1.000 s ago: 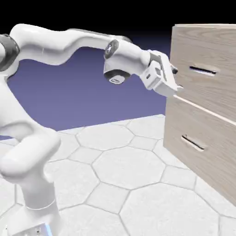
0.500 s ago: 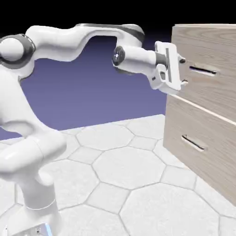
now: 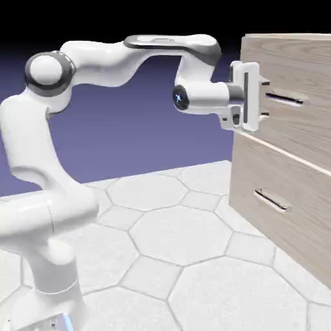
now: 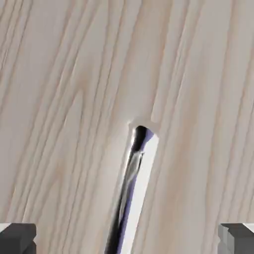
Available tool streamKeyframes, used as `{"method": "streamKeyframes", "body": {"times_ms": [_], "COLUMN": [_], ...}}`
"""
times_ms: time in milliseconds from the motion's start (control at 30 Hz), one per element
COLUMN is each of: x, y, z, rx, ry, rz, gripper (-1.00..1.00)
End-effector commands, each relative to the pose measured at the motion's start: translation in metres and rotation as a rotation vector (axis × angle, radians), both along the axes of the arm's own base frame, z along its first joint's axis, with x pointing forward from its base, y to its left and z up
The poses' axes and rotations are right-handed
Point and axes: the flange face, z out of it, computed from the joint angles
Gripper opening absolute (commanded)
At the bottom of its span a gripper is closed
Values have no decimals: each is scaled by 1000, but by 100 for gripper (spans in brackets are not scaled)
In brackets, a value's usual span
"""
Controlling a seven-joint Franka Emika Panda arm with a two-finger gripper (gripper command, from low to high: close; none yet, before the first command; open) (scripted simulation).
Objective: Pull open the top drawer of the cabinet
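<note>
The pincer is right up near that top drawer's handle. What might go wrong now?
The open pincer has the handle slanting between its tips in the hand view, so closing now might pinch it crookedly and slip.

The bar's visible end lies ahead of the tips, so the grip might catch only part of it.

The upper tip is close to the top drawer's front; pushing on might bump the wood.

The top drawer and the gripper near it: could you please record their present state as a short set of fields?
top drawer: closed
handle: silver bar, running between the finger tips' sides in the hand view, not gripped
gripper: open, upright jaws facing the drawer front
lower drawer: closed
cabinet: pale wood grain
contact with handle: none seen
</note>
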Motion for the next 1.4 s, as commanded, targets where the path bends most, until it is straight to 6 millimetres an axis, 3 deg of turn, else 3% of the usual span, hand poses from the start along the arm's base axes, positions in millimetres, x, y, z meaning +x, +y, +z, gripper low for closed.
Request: {"method": "streamKeyframes", "body": {"times_ms": [0, 167, 500, 533, 567, 1367], "x": [5, 24, 74, 74, 74, -79], "y": [3, 17, 17, 17, 17, 17], "z": [-2, -12, -12, -12, -12, -12], "rx": [29, 163, 163, 163, 163, 163], "ry": [-10, -55, -55, -55, -55, -55], "rz": [-2, -12, -12, -12, -12, -12], "gripper": [0, 0, 0, -100, -100, -100]}}
